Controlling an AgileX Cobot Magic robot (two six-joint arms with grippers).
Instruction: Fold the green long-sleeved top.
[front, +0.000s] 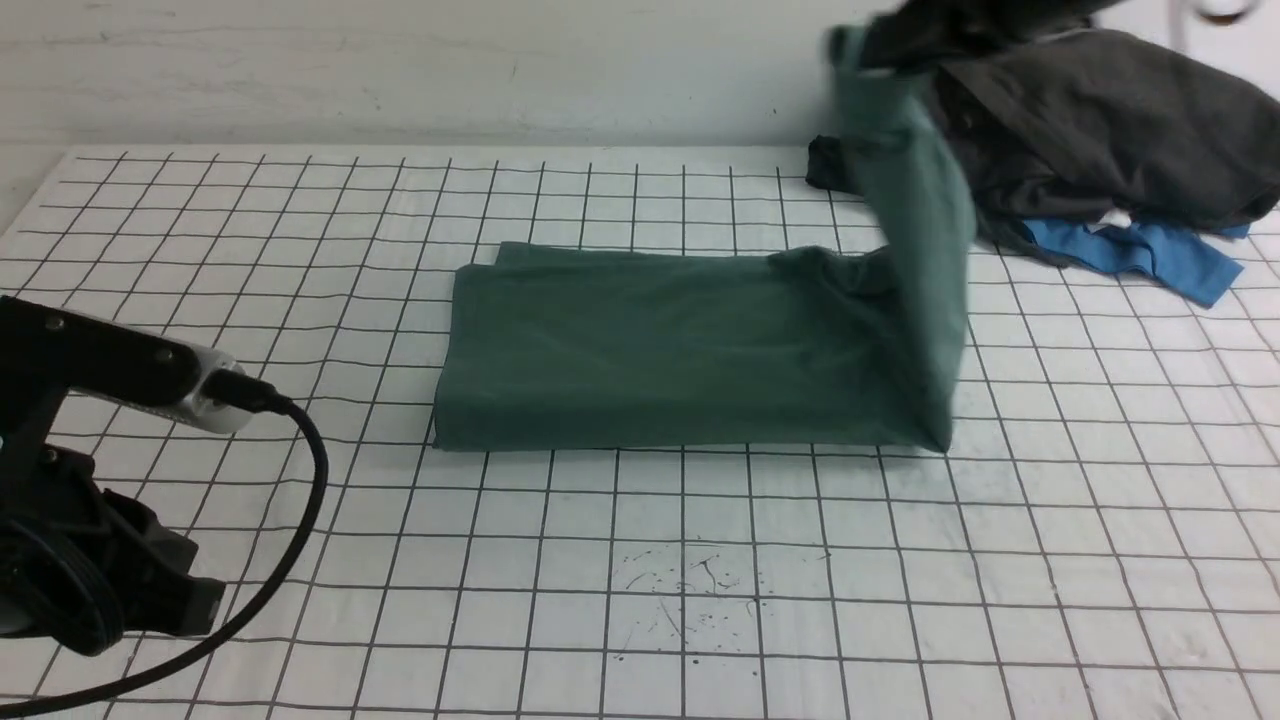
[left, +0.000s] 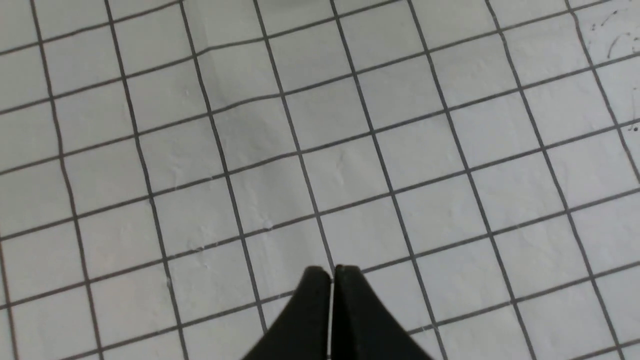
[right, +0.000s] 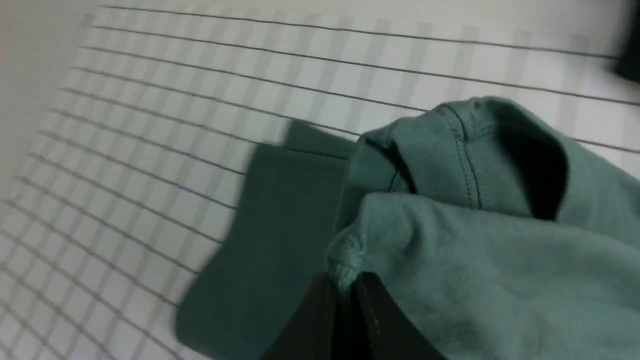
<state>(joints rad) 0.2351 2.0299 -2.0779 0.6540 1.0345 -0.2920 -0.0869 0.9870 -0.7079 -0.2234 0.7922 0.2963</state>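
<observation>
The green long-sleeved top (front: 650, 350) is laid as a folded band on the gridded table (front: 700, 560), beside the pile of dark garments (front: 1100, 130) and slightly nearer the robot than it. The end of the top closest to that pile is raised upright off the table, so that its upper part is seen in front of the pile. A stitched edge of this raised end is pinched between the closed jaws of the right gripper (right: 350, 286). In the front view that gripper is made out only as a dark blur at the pile's top.

The left gripper (left: 331, 272) is held over bare grid with its jaws pressed together and nothing between them. The left arm (front: 100, 370) is seen well apart from the pile, beyond the flat end of the top.

A blue garment (front: 1130, 250) is tucked under the pile's near edge. Faint ink marks (front: 690, 590) are scattered on the table, well apart from the pile.
</observation>
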